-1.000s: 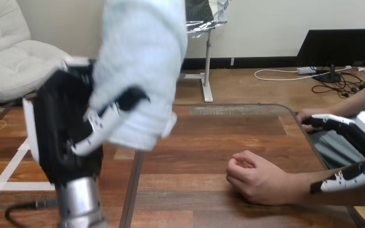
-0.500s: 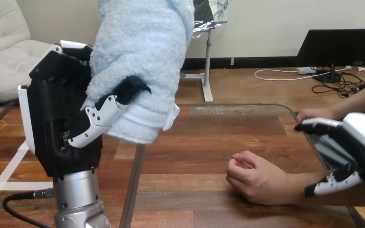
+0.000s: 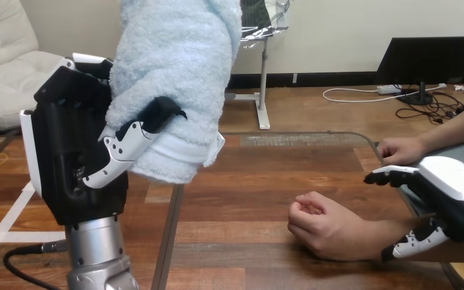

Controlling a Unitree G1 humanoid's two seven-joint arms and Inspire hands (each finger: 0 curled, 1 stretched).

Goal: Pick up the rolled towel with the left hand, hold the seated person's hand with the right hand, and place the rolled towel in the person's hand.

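My left hand (image 3: 75,157) is raised high at the view's left, its fingers and thumb curled round the light-blue rolled towel (image 3: 175,78), which stands upright. The person's hand (image 3: 323,228) rests on the wooden table (image 3: 260,175) as a loose fist, knuckles up, its forearm running off to the right. My right hand (image 3: 453,193) hovers over that forearm just behind the wrist. It is open, with the fingers stretched out to the left above the forearm and the thumb low on the near side, not closed round it.
The person's other hand (image 3: 402,150) lies at the table's right edge, just behind my right hand. The table's left edge runs below the towel, with another wooden table top to its left.
My right hand has moved left and down, closer over the person's forearm. The left hand with the towel has steadied and barely shifted. The person's fist has stayed put.
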